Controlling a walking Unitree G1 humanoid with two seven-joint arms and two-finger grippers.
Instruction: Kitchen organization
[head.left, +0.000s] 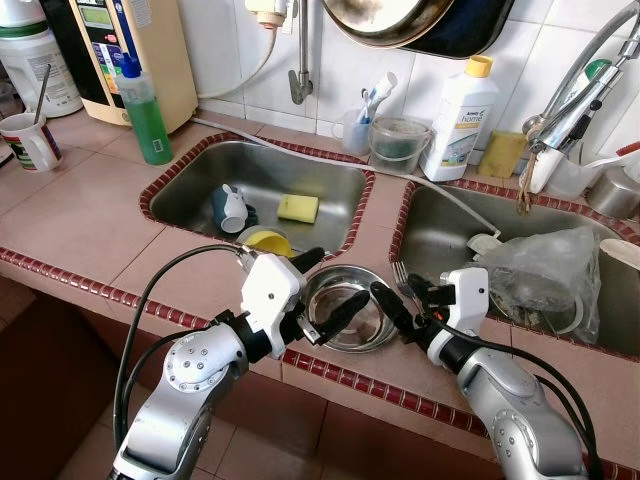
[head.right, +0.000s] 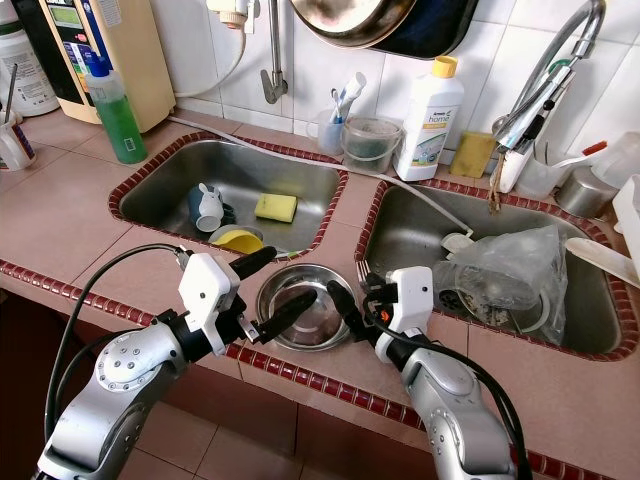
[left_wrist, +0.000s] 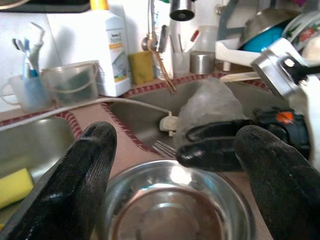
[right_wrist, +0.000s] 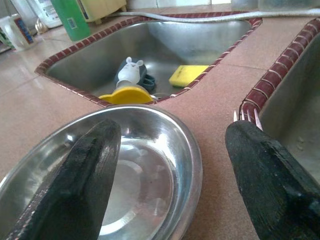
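Observation:
A shallow steel bowl (head.left: 345, 318) sits on the brown tiled counter (head.left: 90, 215), on the strip between the two sinks near the front edge. My left gripper (head.left: 343, 275) is open, one finger on each side of the bowl's left half, well above the bowl (left_wrist: 170, 210). My right gripper (head.left: 395, 287) is open too, at the bowl's right rim. One of its fingers (right_wrist: 75, 185) hangs over the bowl (right_wrist: 130, 165), the other over the counter beside a fork (right_wrist: 245, 116). Neither gripper holds anything.
The left sink (head.left: 190, 185) holds a yellow sponge (head.left: 298, 207), a blue and white cup (head.left: 230, 208) and a yellow lid (head.left: 266, 240). A crumpled plastic bag (head.left: 545, 270) lies in the right sink. A green bottle (head.left: 147, 105), a mug (head.left: 30, 140), a white bottle (head.left: 458, 120) and a faucet (head.left: 575, 100) line the back.

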